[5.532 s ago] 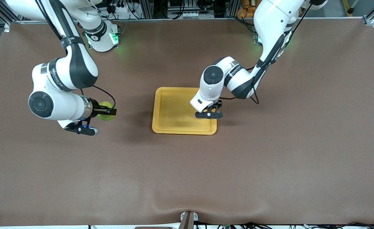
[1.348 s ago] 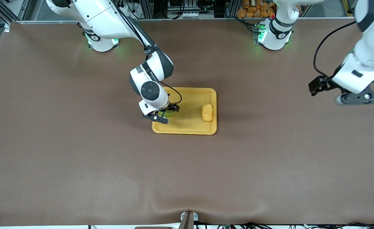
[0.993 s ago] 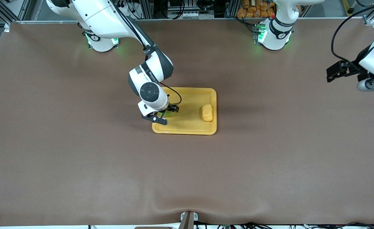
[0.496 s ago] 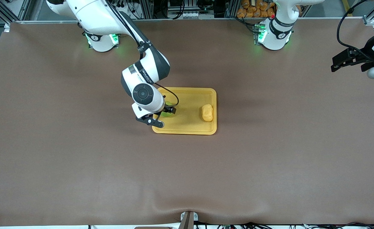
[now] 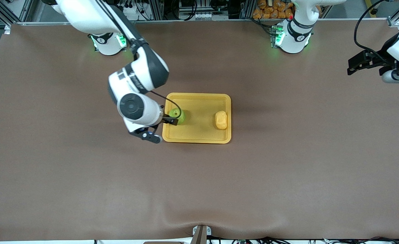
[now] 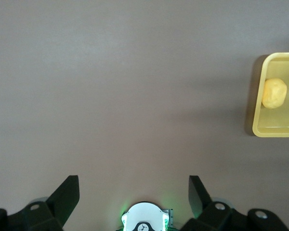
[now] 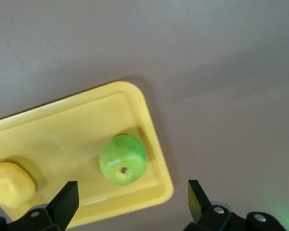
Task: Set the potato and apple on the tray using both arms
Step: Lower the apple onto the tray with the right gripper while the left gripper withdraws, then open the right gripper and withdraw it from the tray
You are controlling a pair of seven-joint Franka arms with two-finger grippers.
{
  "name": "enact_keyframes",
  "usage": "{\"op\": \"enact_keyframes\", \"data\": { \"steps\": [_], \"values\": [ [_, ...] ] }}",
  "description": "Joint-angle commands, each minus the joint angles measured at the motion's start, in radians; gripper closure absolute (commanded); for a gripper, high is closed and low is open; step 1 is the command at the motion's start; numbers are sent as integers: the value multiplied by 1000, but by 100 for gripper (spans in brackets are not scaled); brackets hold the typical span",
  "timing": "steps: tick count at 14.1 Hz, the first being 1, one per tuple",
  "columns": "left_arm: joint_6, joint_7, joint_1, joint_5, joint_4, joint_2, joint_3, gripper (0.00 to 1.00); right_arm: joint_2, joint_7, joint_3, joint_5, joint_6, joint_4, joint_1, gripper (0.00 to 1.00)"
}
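On the tray: both foods already lie inside, so the placing looks done and what remains is, by judgement, only getting the arms away cleanly.
Tray (image 5: 199,139): flat on the brown table (image 5: 199,189), about midway between the two arms' ends; its raised rim is low.
Potato (image 5: 221,120): inside the tray close to the rim on the left arm's end, resting on the tray floor, well apart from the apple.
Apple (image 5: 177,116): inside the tray at the right arm's end, close to that rim, stem dimple showing in the right wrist view (image 7: 123,160); nothing grips it.
Right gripper (image 5: 165,122): over the tray's edge at the right arm's end, fingers spread wide and empty, the apple lying between and below them in the wrist view.
Risk at the apple: being round and near a low rim, it could roll or be knocked out if a finger clips it while the right arm pulls off sideways; a lift straight up first would likely avoid that.
Risk at the tray: a finger catching the rim could drag or tip the light tray and shift both foods.
Left gripper (image 5: 365,63): waits high over the bare table at the left arm's end, fingers wide and empty, well apart from everything; little risk there.
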Motion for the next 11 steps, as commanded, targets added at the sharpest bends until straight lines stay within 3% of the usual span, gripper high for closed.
{"op": "enact_keyframes", "data": {
  "steps": [1, 6, 11],
  "values": [
    [-11, 0, 7, -16, -19, -44, -2, 0, -1, -81, 13, 9, -108, 95, -65, 0],
    [-8, 0, 7, -16, -17, -45, -2, 0, -7, -88, 11, 6, -246, 198, -172, 0],
    [-1, 2, 4, -15, -17, -47, -8, 0, -79, -217, 11, -21, -256, 204, -263, 0]
  ]
}}
